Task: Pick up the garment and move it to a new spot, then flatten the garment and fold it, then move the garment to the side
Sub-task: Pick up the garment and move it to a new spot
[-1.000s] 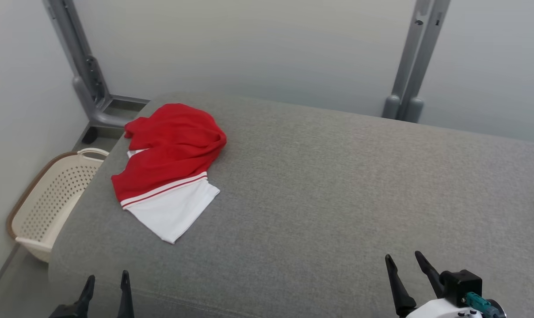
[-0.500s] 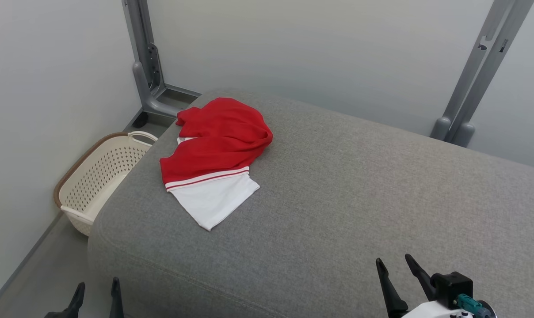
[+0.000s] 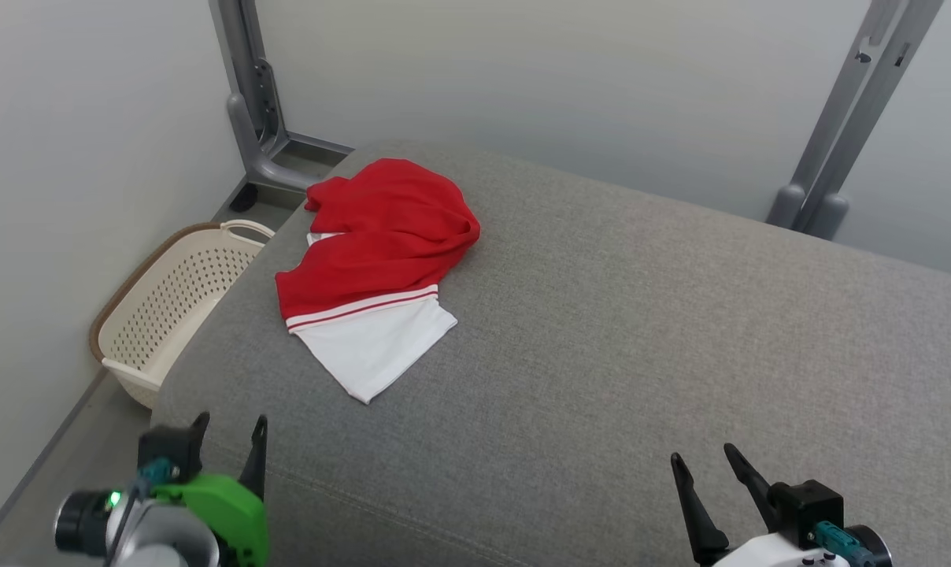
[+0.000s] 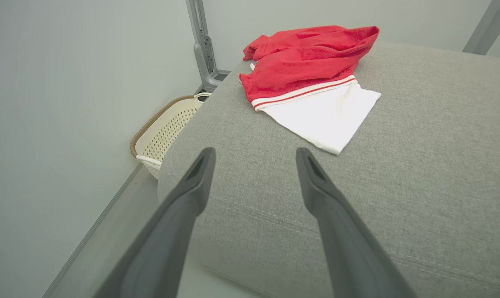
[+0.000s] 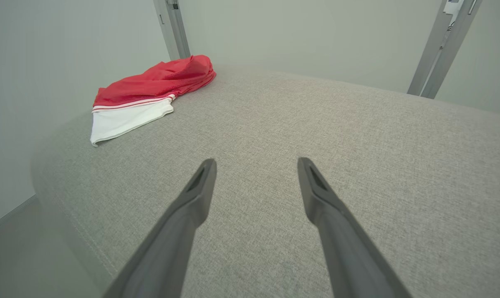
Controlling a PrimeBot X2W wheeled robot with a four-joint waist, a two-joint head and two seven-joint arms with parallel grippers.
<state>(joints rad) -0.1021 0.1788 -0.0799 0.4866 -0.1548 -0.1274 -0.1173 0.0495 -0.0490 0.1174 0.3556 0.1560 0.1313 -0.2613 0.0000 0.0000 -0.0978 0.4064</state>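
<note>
Cushion [image 3: 641,331] of grey fabric, broad and padded, carries the crumpled garment [image 3: 373,252] at its far left corner: red knit bunched over a white panel, with a red-and-white striped band between them. A cream perforated basket [image 3: 168,299] with a brown rim stands on the floor just beside the cushion's left end. The left pincer [image 3: 231,419] and right pincer [image 3: 702,453] hover over the cushion's near edge, both released and gripping nothing.
</note>
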